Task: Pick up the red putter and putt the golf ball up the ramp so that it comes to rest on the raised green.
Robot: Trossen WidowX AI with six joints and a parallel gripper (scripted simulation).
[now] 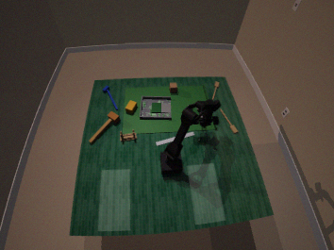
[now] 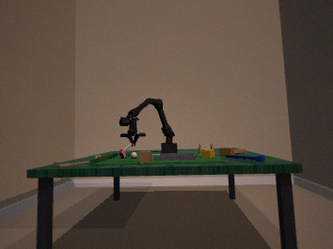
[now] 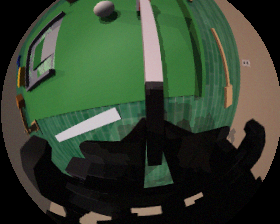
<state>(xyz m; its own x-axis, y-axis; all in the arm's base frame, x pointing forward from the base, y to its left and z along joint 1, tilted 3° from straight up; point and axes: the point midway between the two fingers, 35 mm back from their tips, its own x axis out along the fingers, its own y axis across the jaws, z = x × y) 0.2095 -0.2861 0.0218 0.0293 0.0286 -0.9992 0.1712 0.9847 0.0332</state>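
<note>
The gripper's [image 1: 210,119] [image 2: 134,143] [image 3: 154,150] jaws stood slightly apart, clamped on the red putter's [image 2: 127,148] [image 3: 153,55] dark grip at lower centre, the right hold for a stiff, probably light club.

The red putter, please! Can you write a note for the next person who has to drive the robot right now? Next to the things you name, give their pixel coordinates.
Gripper [image 2: 134,144] [image 3: 149,120]: shut on the putter [image 2: 127,148] [image 3: 152,55] by its black grip.
Putter: red head low, close beside the ball.
Golf ball [image 2: 134,155] [image 3: 104,9]: on the light-green strip, away from the framed ramp piece [image 1: 141,108] [image 2: 175,156] [image 3: 32,54] with the green square.
Done: putter picked up.
Left: putt the ball so it stops on the raised green.
The top view doesn't show the ball; the arm probably hides it.
</note>
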